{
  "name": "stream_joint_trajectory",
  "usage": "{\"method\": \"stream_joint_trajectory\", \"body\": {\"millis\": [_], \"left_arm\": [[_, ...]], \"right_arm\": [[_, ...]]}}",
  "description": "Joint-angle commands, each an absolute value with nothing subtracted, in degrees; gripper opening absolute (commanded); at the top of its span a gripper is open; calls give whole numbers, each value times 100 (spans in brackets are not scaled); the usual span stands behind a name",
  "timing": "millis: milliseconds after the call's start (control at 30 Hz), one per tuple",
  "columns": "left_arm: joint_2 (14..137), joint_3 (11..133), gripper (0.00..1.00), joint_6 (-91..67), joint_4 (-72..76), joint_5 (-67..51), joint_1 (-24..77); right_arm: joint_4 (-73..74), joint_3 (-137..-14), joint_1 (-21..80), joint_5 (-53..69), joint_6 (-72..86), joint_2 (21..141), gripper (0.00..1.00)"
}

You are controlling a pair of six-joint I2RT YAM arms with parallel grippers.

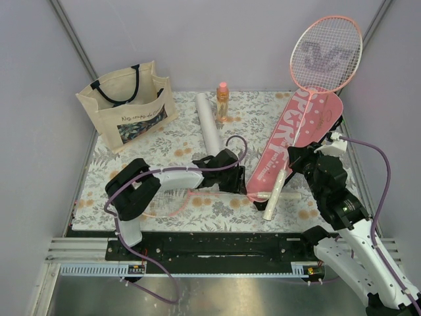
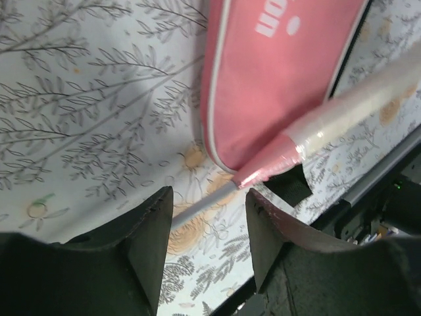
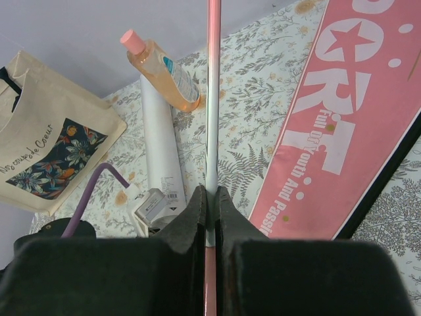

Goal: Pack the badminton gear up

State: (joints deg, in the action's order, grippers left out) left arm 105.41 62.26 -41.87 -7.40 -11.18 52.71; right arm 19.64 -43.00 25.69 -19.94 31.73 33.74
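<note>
My right gripper (image 3: 212,191) is shut on the thin shaft of one pink-framed racket (image 1: 327,52). That racket's head stands raised at the back right, above the table. The pink cover (image 1: 296,141) lettered "SPORT" lies flat under it, also in the right wrist view (image 3: 355,118). A second racket lies on the table, its white handle (image 1: 294,195) near the front. My left gripper (image 2: 209,197) is open, jaws astride that racket's shaft (image 2: 204,201) without touching it, just short of the pink cone of the handle (image 2: 276,161). The long white tube (image 1: 209,122) lies at mid table.
A beige tote bag (image 1: 125,108) with black straps stands at the back left. An orange bottle (image 1: 223,102) with a pink cap stands just right of the tube's back end. The floral mat (image 1: 171,141) covers the table; grey walls close in on the left, back and right.
</note>
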Motion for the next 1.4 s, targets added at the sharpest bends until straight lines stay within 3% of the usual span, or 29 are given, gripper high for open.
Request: {"method": "stream_joint_trajectory", "body": {"millis": [0,367,567,967,1367], "left_arm": [[10134,6117,51,-4078,-387,-1204,5431],[10178,6064,56,-3184,439,-1723,5590],[10555,6924,61,-2224,79,-1669,5634],[11988,8410,63,-2012,9,-2689,5695],[11593,7823,59,-2460,579,-3348,5994]], "right_arm": [[1644,-4351,2540,-1951,3164,3384,0],[1600,-4210,2540,-1907,3191,3419,0],[1591,-4306,2540,-1881,3112,3322,0],[1670,-4675,2540,-1995,2945,3059,0],[1679,-4755,2540,-2022,2900,3085,0]]}}
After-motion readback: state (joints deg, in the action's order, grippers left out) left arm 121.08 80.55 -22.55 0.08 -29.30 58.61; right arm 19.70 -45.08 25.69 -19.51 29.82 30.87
